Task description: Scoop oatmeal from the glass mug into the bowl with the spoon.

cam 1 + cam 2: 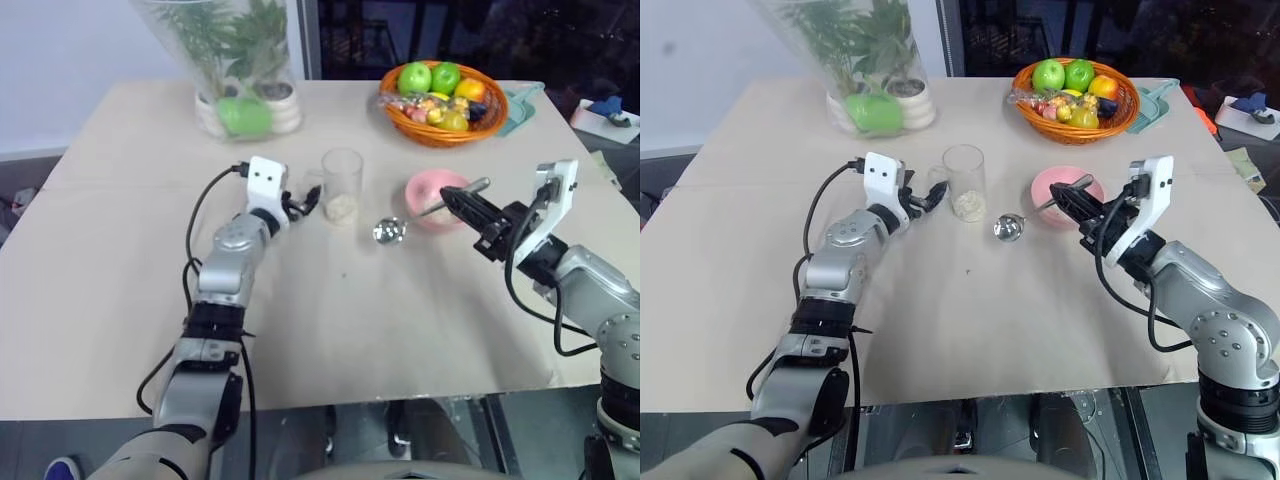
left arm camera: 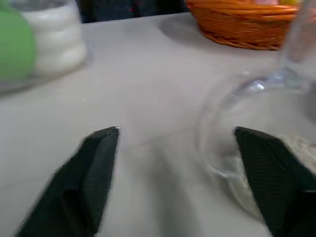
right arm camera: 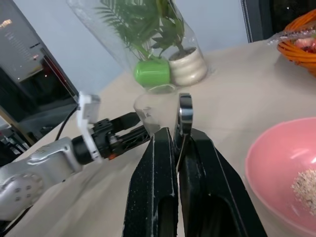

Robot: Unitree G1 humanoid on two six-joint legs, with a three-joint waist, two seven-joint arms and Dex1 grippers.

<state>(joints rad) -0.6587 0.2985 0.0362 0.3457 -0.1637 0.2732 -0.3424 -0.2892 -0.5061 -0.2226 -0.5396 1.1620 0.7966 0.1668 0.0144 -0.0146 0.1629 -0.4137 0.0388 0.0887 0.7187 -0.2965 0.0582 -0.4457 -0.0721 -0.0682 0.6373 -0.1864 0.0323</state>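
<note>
The glass mug (image 1: pixel 342 182) stands mid-table with a low heap of oatmeal (image 1: pixel 342 208) in its bottom. My left gripper (image 1: pixel 305 204) is level just left of the mug and open. In the left wrist view its fingers (image 2: pixel 98 163) stand wide apart, and the mug (image 2: pixel 232 123) is by the right-hand one. The pink bowl (image 1: pixel 432 196) sits right of the mug and holds a little oatmeal (image 3: pixel 308 183). My right gripper (image 1: pixel 456 201) is shut on the spoon's handle (image 3: pixel 185 111). The spoon head (image 1: pixel 390 231) hangs low between mug and bowl.
An orange basket of fruit (image 1: pixel 445 105) stands at the back right with a teal cloth (image 1: pixel 524 104) beside it. A clear vase of green plants (image 1: pixel 235 70) stands at the back left. The table's front edge (image 1: pixel 330 398) runs close below my arms.
</note>
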